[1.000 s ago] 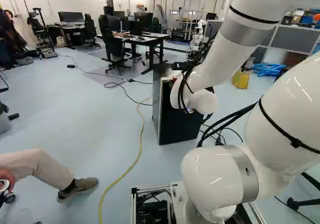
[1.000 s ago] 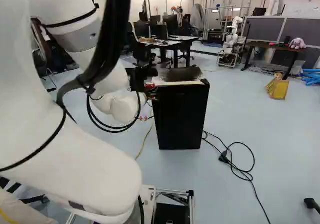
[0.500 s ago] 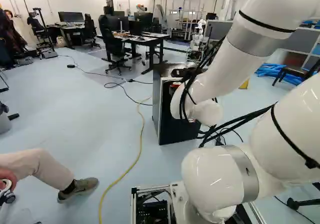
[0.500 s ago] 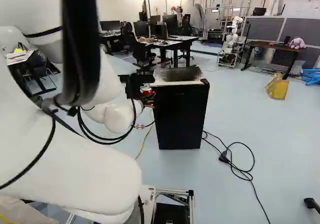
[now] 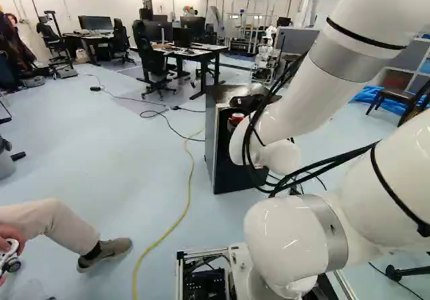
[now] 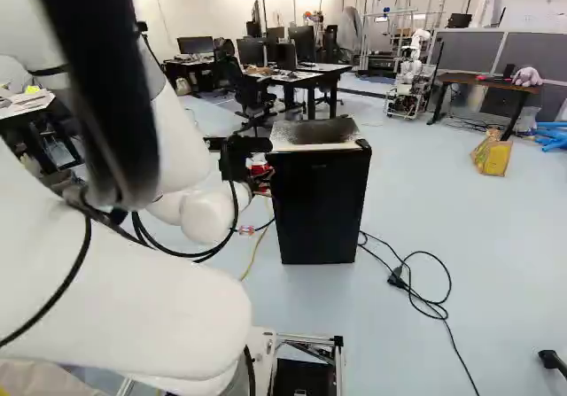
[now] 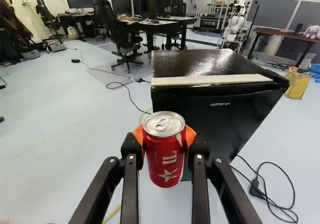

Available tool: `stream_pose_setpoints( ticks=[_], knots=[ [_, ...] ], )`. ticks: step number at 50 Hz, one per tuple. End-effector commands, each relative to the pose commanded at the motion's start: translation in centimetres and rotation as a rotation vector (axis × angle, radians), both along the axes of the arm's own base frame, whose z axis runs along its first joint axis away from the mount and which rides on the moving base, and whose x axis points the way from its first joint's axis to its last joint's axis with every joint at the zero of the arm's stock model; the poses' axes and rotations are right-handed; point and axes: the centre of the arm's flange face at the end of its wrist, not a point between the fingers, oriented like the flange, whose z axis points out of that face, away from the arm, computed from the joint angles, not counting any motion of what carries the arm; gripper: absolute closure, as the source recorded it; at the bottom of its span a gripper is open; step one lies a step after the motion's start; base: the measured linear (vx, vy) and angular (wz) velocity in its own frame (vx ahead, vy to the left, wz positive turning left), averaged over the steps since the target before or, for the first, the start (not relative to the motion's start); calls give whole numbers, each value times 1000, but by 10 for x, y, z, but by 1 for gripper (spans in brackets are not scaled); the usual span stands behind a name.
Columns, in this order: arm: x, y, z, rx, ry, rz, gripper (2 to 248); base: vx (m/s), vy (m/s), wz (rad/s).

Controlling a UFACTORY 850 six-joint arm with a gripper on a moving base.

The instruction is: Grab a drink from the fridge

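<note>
Clamping red can point(image 7: 164, 156), hand point(image 6: 258, 172) sits lower in right base view than before, near fridge point(image 6: 321, 205).

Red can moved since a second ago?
Yes: in the right base view the red can, held in the gripper, has gone lower and slightly left against the fridge.

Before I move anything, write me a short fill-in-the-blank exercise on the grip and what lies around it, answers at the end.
The gripper is shut on a red metal ____. The finger pads pressing its sides are coloured ____. Its silver lid faces ____, not down. Beside the black fridge, a plug lies on the ____.

Missing words: can; orange; up; floor.
</note>
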Motion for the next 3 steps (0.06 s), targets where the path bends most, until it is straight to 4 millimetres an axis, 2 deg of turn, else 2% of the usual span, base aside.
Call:
stream_pose_setpoints(
  ticks=[3],
  knots=[
    [0, 0, 0, 0, 0, 0, 152, 0, 0, 0]
  ],
)
